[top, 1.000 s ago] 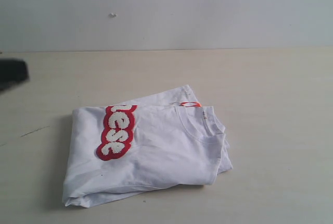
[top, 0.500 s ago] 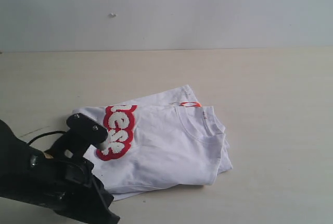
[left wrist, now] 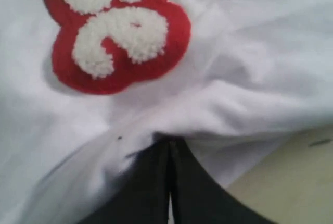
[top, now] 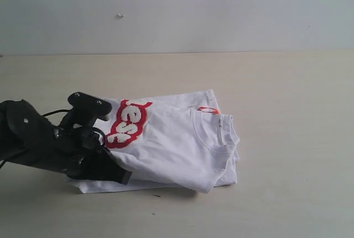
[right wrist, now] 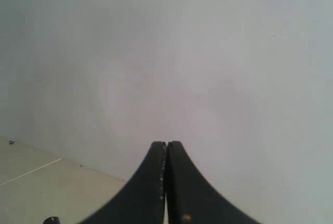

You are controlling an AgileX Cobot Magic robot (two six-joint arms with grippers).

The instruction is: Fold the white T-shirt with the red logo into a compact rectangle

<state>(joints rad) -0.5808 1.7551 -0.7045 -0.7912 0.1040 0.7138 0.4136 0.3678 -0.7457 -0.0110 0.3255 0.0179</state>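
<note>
part-folded on the surface [top: 287, 110], the white t-shirt [top: 182, 149] had its edge beside the red logo [top: 128, 123] lifted on the closed left hand [left wrist: 169, 151], not gripped, the light, limp cloth likely to sag; the right hand [right wrist: 166, 148] was shut, empty.

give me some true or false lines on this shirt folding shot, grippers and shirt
1. The left gripper is shut at the edge of the white T-shirt. True.
2. The right gripper is open. False: its fingers are pressed together.
3. The red logo lies on top, in plain view. True.
4. The T-shirt is spread out flat with both sleeves out. False: it is folded over in layers.
</note>
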